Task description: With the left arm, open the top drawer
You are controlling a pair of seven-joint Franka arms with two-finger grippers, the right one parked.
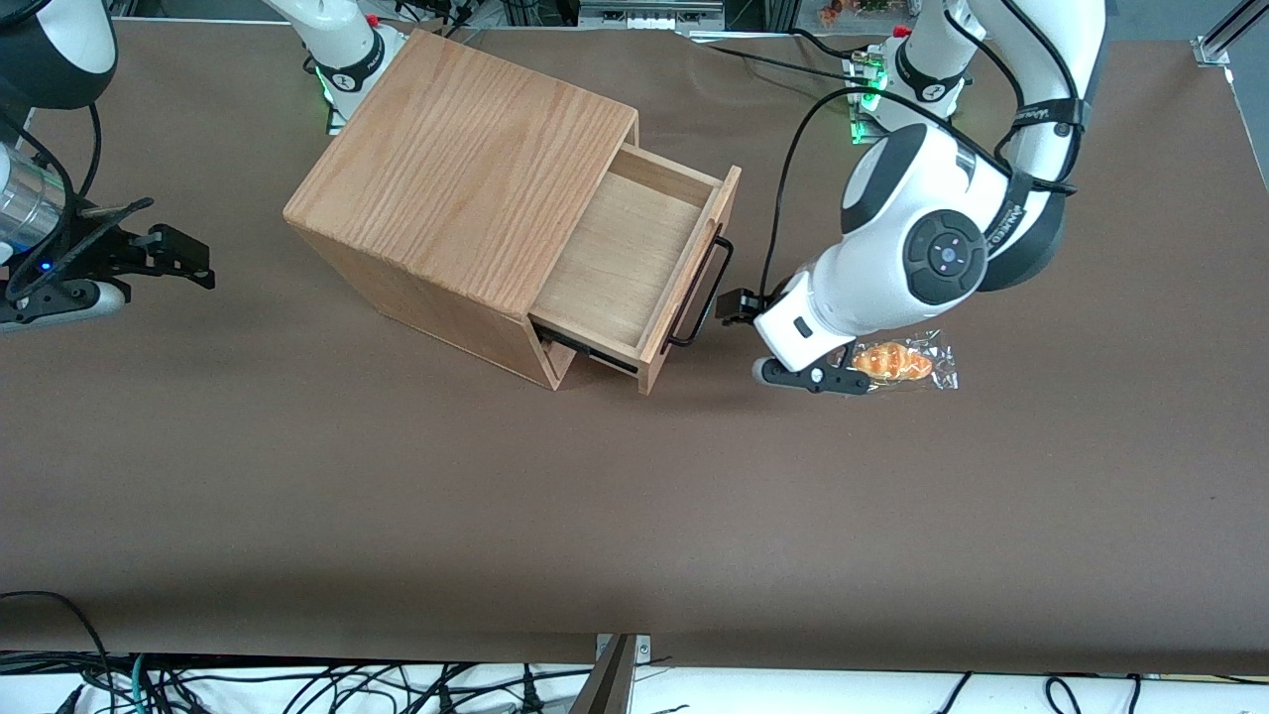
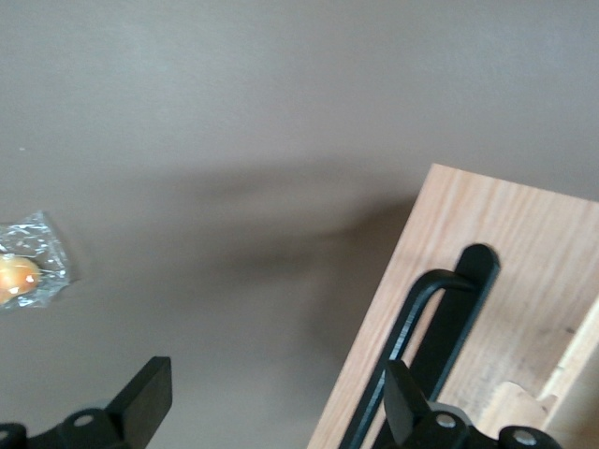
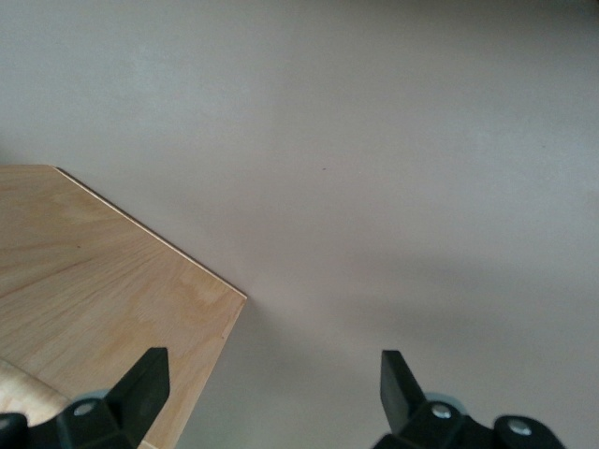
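The top drawer [image 1: 634,263] sits pulled well out of its oak box [image 1: 456,188] mid-tabletop, and my tool [image 2: 271,398] hangs released just beside the black bar handle [image 1: 702,293], which I reckon is the only stiff, sensible grab spot on a light wooden slider.

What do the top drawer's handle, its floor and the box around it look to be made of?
Handle: thin black bar, likely painted metal. Top drawer floor: pale, smooth, faint grain, probably plywood. Box: bold oak-like grain, matte; solid wood or veneer, can't tell. The left arm's end effector is open in front of the drawer, one finger overlapping the handle.
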